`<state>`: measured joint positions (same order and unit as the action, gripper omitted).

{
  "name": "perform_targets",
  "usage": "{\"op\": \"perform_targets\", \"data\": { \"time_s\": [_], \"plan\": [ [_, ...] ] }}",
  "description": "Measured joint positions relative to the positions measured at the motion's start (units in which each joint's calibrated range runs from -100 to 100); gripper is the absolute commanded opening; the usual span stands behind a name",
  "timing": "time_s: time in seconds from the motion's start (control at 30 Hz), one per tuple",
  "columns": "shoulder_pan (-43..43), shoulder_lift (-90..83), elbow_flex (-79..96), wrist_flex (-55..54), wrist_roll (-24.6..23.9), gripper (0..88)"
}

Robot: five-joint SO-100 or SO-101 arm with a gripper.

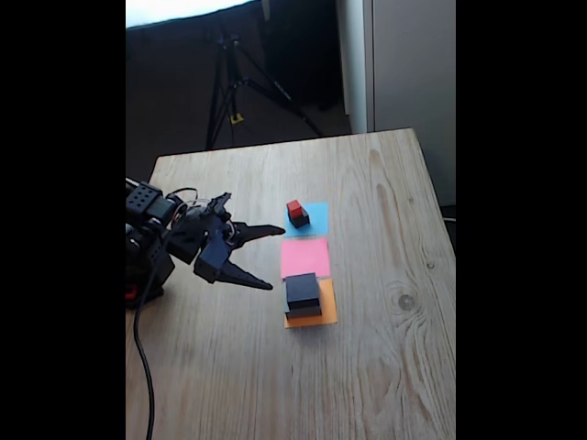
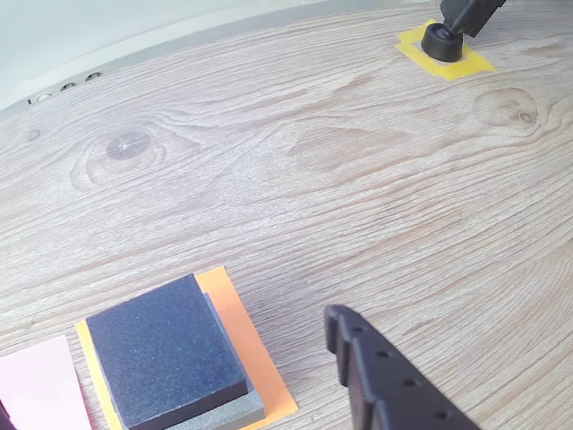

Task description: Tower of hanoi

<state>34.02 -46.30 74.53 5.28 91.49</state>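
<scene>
In the fixed view a tiny red cube point(image 1: 293, 207) sits on a small black cube point(image 1: 299, 219) on the blue paper square point(image 1: 316, 218). A medium black block point(image 1: 302, 290) rests on a flat grey block point(image 1: 304, 312) on the orange square point(image 1: 328, 313). My gripper point(image 1: 275, 258) is open and empty, left of the pink square point(image 1: 304, 258), its fingertips pointing toward the papers. In the wrist view the black block point(image 2: 166, 354) lies on the grey block point(image 2: 228, 414) at the lower left, with one black finger point(image 2: 376, 381) to its right, apart from it.
The wooden table point(image 1: 385, 367) extends well beyond the blue square's right side. A tripod point(image 1: 234, 82) stands on the floor behind the table. In the wrist view a black foot point(image 2: 439, 40) on yellow tape stands at the far top right.
</scene>
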Motion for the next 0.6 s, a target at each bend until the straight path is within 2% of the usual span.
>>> {"op": "perform_targets", "data": {
  "time_s": [0.17,0.6],
  "plan": [
    [0.7,5.0,3.7,-10.4,2.8,48.5],
    [-0.9,19.8,10.8,-34.6,2.4,48.1]
  ]
}}
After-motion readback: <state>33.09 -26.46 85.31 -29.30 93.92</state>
